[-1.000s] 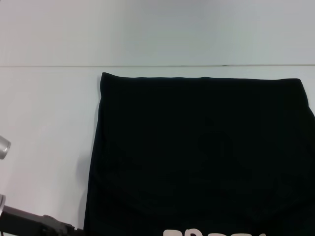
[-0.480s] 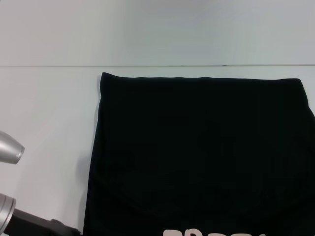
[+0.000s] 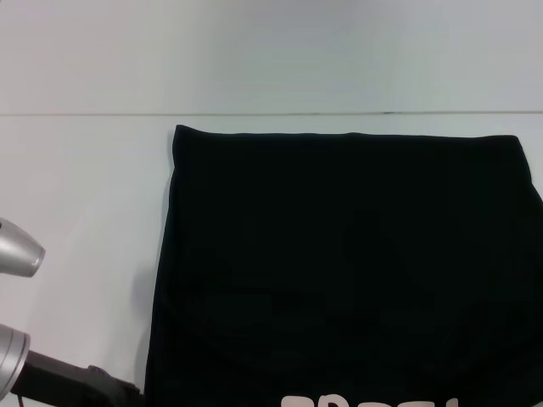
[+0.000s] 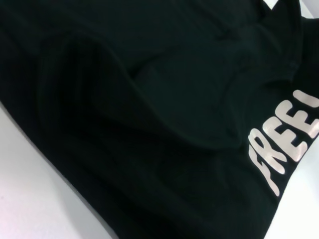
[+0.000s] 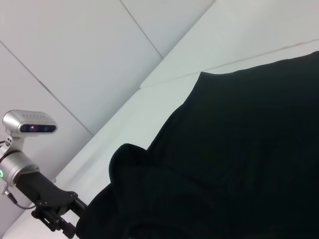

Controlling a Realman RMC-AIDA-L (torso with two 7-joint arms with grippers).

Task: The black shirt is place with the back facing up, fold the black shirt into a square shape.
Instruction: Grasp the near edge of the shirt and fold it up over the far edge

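The black shirt (image 3: 348,263) lies flat on the white table (image 3: 85,186) as a wide folded rectangle. White lettering (image 3: 365,400) shows at its near edge. In the left wrist view the shirt (image 4: 149,99) fills the picture, creased, with white letters (image 4: 284,144) facing up. My left arm (image 3: 68,386) reaches in at the near left corner of the shirt. In the right wrist view the left gripper (image 5: 60,221) sits right at the shirt's near left edge, where the cloth (image 5: 127,157) bulges up. My right gripper is out of view.
A seam in the table top runs behind the shirt. Bare white table lies left of the shirt. The left arm's silver wrist camera (image 5: 29,124) stands above its gripper.
The left arm's silver wrist parts have come further into the head view from the left edge and risen slightly. The shirt has not visibly moved.
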